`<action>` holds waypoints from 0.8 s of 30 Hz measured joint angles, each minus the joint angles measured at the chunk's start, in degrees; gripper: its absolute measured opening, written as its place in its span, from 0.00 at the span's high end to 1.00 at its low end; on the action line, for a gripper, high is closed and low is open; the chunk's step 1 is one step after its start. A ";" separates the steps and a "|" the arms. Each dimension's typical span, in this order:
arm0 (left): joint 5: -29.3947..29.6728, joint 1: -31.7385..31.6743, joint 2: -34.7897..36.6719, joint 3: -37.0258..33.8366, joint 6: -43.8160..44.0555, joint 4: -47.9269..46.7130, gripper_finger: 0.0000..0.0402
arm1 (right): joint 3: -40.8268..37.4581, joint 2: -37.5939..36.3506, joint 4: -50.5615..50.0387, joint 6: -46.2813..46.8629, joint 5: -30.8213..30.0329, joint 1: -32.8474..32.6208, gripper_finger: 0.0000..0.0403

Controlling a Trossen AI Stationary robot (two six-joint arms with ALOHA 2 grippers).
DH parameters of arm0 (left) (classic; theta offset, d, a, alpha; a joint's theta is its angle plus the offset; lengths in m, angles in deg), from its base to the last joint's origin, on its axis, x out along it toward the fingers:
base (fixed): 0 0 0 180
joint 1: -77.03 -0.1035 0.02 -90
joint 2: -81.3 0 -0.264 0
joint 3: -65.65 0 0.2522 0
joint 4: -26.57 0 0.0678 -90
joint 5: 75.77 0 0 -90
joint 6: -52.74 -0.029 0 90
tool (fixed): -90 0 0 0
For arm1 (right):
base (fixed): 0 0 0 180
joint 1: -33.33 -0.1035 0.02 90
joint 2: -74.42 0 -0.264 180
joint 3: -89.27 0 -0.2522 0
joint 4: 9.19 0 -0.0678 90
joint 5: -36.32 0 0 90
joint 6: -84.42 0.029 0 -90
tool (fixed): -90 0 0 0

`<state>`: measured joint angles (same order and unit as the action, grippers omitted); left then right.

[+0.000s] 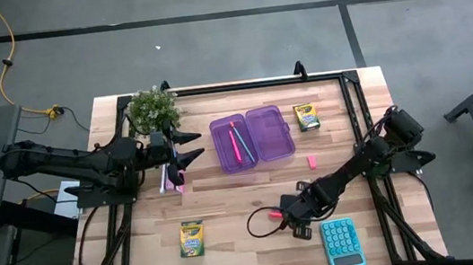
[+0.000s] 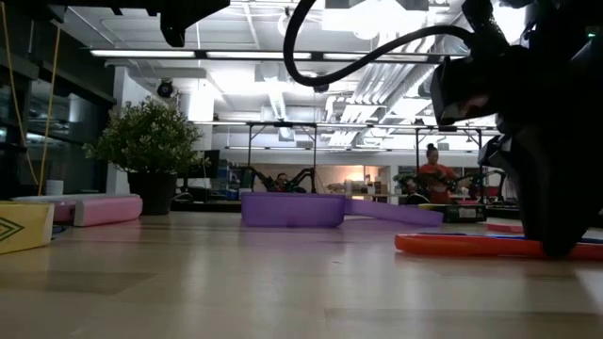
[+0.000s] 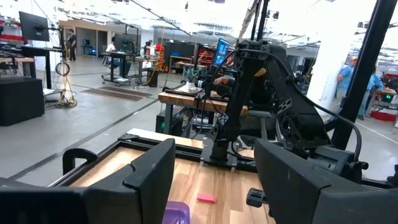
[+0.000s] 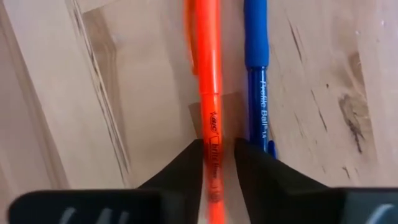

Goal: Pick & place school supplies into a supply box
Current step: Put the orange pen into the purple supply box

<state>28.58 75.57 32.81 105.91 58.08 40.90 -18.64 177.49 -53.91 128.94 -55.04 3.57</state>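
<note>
My right gripper [image 1: 286, 214] is low on the table near its near edge, closing on a red pen [image 4: 208, 74]. A blue pen [image 4: 256, 62] lies right beside the red one. The purple supply box [image 1: 253, 138] lies open at mid-table with a pink and a blue pen [image 1: 238, 141] in its left half. One crayon box [image 1: 306, 117] lies right of it, another [image 1: 193, 238] near the near edge. A pink eraser [image 1: 311, 161] lies on the wood. My left gripper [image 1: 191, 147] hangs open left of the box, touching nothing. My right gripper is closing on the red pen between its two fingers [image 4: 186, 165], on the printed stretch of the barrel [image 4: 211, 134]. The fingers come from above, pointing down, one on each side of the barrel. The pen lies flat on the table [image 2: 471, 245], parallel to the blue pen.
A teal calculator [image 1: 342, 243] lies just right of my right gripper at the near edge. A potted plant [image 1: 154, 108] and a pink-and-white booklet [image 1: 170, 179] sit by my left gripper. A black cable [image 1: 261, 224] loops above the wood left of the right gripper.
</note>
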 joint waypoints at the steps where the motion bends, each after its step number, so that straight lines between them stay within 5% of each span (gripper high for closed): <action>1: 0.00 -0.02 0.00 0.00 -0.02 0.01 0.47 | 0.00 0.01 -0.11 0.00 -0.13 0.00 0.83; 7: 0.00 -0.01 0.00 0.00 -0.02 0.00 0.47 | -0.04 -0.01 -0.24 0.00 -0.36 0.00 0.95; 16: 1.46 -0.02 0.00 0.00 -0.02 0.02 0.47 | -0.24 -0.89 1.61 -5.27 1.02 0.00 0.97; 24: 1.46 -0.02 0.02 0.00 0.42 0.14 0.47 | -1.13 -11.75 2.20 -9.94 1.21 -0.02 0.99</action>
<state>30.04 75.55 32.83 105.91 58.51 41.04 -19.77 165.74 -51.71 118.99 -53.83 3.55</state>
